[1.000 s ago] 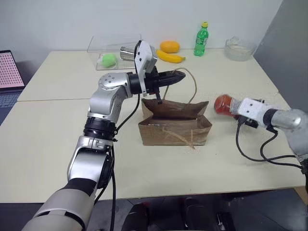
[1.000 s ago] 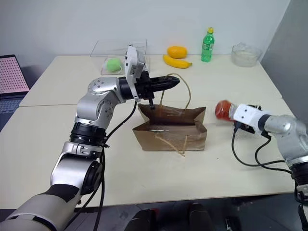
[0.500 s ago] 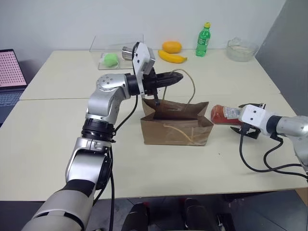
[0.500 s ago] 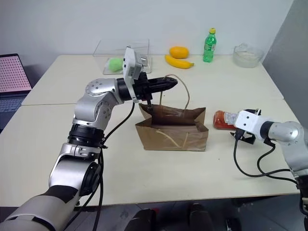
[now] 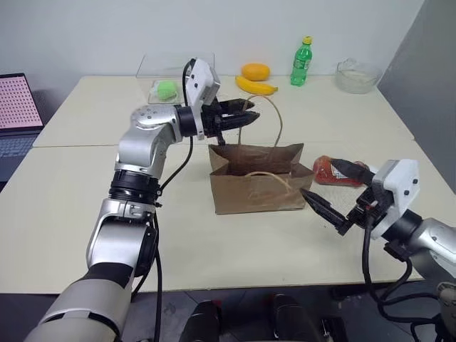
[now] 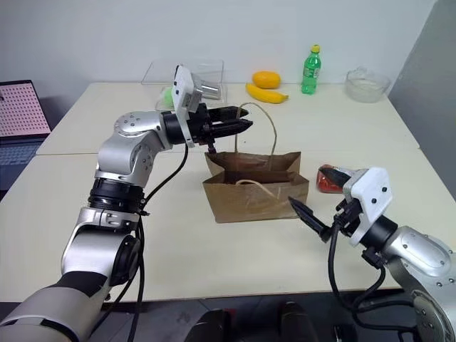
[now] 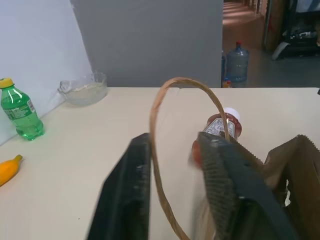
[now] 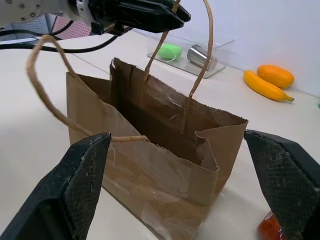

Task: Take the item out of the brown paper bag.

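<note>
Item [image 5: 333, 171]: 1 glossy red-orange bottle, lay on its side on the table [image 5: 71, 214], outside the brown paper bag [image 5: 258, 182] and just beside the bag's right end. Right gripper [image 5: 335, 192]: held well above the table in front of the bag's right corner, fingers spread wide and grasping nothing; 1 fingertip reached toward the bag's lower corner, the other was well above the item, not touching it. Brown paper bag: stood upright near the table's middle, mouth open, 1 cord handle slumped over the front face, the other raised above the rear wall. Left gripper [image 5: 242, 116]: held level above the bag's rear left corner, pointed rightward, fingers partly parted with the raised handle [image 5: 276, 121] looped between them; whether the cord was pinched could not be told. Left wrist view recorded what the head views did not: the cord [image 7: 159, 165] passing through the gap between both fingers, the item's labelled white-capped end [image 7: 222, 125] beyond the bag's edge, and a large water jug [image 7: 238, 62] on the floor past the table. Right wrist view recorded the bag's interior [image 8: 165, 125], dark, with no contents discernible. Far edge of table: 1 green bottle [image 5: 301, 62], 1 banana [image 5: 255, 86], 1 orange fruit [image 5: 255, 70], 1 glass bowl [image 5: 356, 75], 1 clear tray [image 5: 160, 71].
</note>
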### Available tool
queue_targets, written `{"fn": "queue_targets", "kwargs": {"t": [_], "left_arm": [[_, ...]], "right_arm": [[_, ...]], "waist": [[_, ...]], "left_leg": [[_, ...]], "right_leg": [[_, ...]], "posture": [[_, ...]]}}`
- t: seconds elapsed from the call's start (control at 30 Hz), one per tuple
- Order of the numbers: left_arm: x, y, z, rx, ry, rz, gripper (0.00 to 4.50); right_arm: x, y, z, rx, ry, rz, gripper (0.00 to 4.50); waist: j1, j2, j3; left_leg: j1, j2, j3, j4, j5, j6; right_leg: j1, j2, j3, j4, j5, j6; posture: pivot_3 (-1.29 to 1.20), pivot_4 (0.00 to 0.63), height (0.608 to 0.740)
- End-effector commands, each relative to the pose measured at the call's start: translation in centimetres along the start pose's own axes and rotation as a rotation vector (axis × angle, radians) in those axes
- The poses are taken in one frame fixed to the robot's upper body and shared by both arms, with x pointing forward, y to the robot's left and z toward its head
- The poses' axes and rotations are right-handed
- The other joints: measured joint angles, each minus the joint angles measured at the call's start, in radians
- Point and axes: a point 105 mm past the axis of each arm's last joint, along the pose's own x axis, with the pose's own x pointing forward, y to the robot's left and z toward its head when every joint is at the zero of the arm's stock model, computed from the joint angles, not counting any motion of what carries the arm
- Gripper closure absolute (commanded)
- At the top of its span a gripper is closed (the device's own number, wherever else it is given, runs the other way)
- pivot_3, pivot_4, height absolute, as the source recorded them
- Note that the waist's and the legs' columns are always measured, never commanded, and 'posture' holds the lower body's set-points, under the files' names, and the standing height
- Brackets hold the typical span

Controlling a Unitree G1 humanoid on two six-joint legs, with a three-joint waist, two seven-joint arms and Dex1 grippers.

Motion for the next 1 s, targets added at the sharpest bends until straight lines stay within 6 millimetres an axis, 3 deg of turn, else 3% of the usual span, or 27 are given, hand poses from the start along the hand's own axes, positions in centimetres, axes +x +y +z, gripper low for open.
{"fn": "queue_targets", "kwargs": {"t": [0.03, 0.1, 0.27, 0.43, 0.57, 0.63, 0.77, 0.87, 1.0], "left_arm": [[-0.8, 0.1, 2.0, 0.032, -0.022, -0.012, 1.71], [-1.7, 0.0, 2.1, 0.03, -0.025, -0.018, 1.09], [-4.0, -0.5, 1.7, 0.024, 0.004, 0.011, 1.09], [-7.1, 0.1, 1.2, 0.006, -0.053, 0.275, 1.09], [-11.7, 2.1, -2.0, 0.035, -0.133, 0.778, 1.09], [-13.8, 2.2, -4.7, 0.074, -0.06, 0.984, 1.09], [-15.3, 0.6, -8.5, 0.096, 0.068, 1.156, 1.09], [-15.3, -1.5, -11.1, 0.046, 0.099, 1.19, 1.09], [-14.9, -3.2, -12.3, 0.036, 0.072, 1.202, 1.09]], "right_arm": [[0.0, 1.1, 1.3, -0.056, -0.043, 0.023, 0.0], [0.1, 0.9, 1.0, -0.055, -0.034, 0.023, 0.0], [0.1, 0.6, 0.2, -0.059, -0.013, 0.025, 0.0], [0.3, -0.5, -0.2, -0.081, -0.052, -0.044, 0.0], [0.0, -3.1, -0.8, -0.102, -0.142, -0.251, 0.0], [-0.6, -3.8, -1.7, -0.109, -0.167, -0.326, 0.0], [-2.1, -5.7, -3.0, -0.065, -0.202, -0.499, 0.0], [-3.4, -7.7, -4.8, -0.052, -0.187, -0.634, 0.0], [-4.2, -9.0, -6.5, -0.048, -0.163, -0.709, 0.0]], "waist": [[-0.001, 0.0, 0.0], [-0.003, 0.0, 0.0], [-0.006, 0.0, 0.0], [-0.006, 0.0, 0.0], [0.001, 0.0, -0.001], [0.004, 0.0, -0.001], [0.013, 0.0, -0.001], [0.02, 0.0, -0.002], [0.021, 0.0, -0.002]], "left_leg": [[0.0, 0.0, 0.0, 0.0, 0.0, 0.0], [-0.001, 0.0, 0.0, -0.001, 0.0, 0.0], [0.0, 0.001, 0.0, -0.001, 0.0, 0.0], [0.0, 0.001, 0.0, 0.0, 0.0, 0.0], [0.001, 0.001, 0.0, 0.0, 0.0, 0.0], [0.002, 0.001, 0.0, -0.001, 0.0, 0.0], [0.002, 0.001, 0.001, -0.001, 0.0, 0.0], [0.003, 0.0, 0.001, 0.0, 0.0, 0.0], [0.01, 0.0, 0.001, -0.002, 0.0, 0.0]], "right_leg": [[0.0, 0.0, 0.0, 0.0, 0.0, 0.0], [-0.001, 0.0, 0.0, 0.0, 0.0, 0.0], [-0.001, 0.0, 0.0, 0.0, 0.0, 0.0], [-0.001, 0.0, 0.001, 0.0, 0.0, 0.0], [0.001, 0.0, 0.001, -0.001, 0.0, 0.0], [0.001, -0.001, 0.001, 0.0, 0.0, 0.0], [0.0, -0.001, 0.001, 0.0, 0.0, -0.001], [0.003, -0.001, 0.001, -0.001, 0.001, -0.001], [0.009, -0.001, 0.001, -0.002, 0.001, -0.001]], "posture": [[0.0, 0.15, 0.74], [0.0, 0.15, 0.74], [0.0, 0.15, 0.74], [0.0, 0.15, 0.74], [0.0, 0.15, 0.74], [0.0, 0.15, 0.74], [0.0, 0.15, 0.74], [0.0, 0.15, 0.74], [0.0, 0.15, 0.74]]}}
